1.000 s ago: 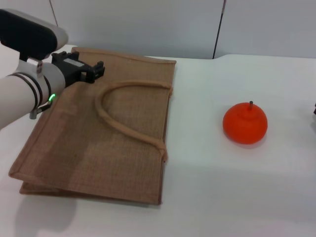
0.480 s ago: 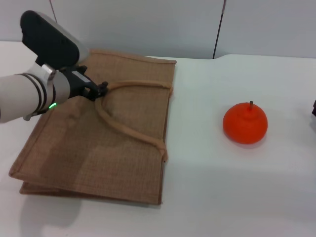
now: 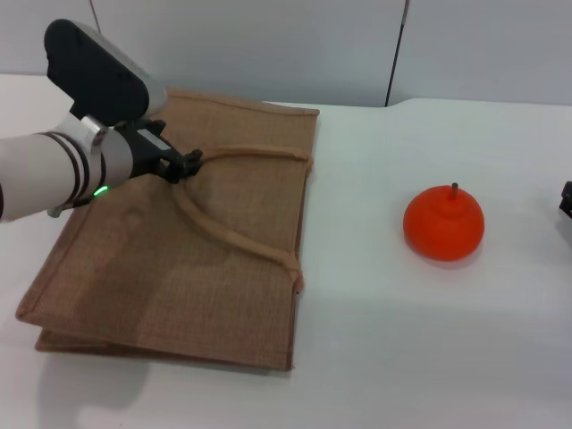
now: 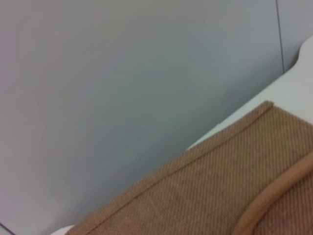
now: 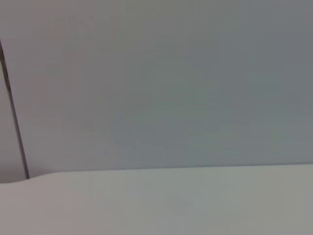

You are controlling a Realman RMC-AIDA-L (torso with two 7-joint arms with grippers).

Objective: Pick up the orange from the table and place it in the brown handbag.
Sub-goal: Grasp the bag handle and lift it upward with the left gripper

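A plain, smooth white worktop [image 3: 384,357] runs back to a pale grey panelled wall. The bright orange-red, squat round fruit with a short dark stem, the orange [image 3: 443,223], sits untouched on the bare surface, well apart to the right of the left end effector [image 3: 183,164] and not far from the dark sliver of the right end effector [image 3: 566,200] at the frame's edge. The large tan-brown woven jute handbag [image 3: 134,268] lies flat and closed on its side, directly beneath the left end effector, whose tip meets the curved top of the upper rope-like handle [image 3: 223,234]. Whether its fingers are open or closed at that handle, the head view is too coarse to be sure. How the right one's fingers stand I cannot tell.

By my reading, almost everything remains: the bag needs opening, and the fruit has yet to be grasped, carried over and dropped inside.
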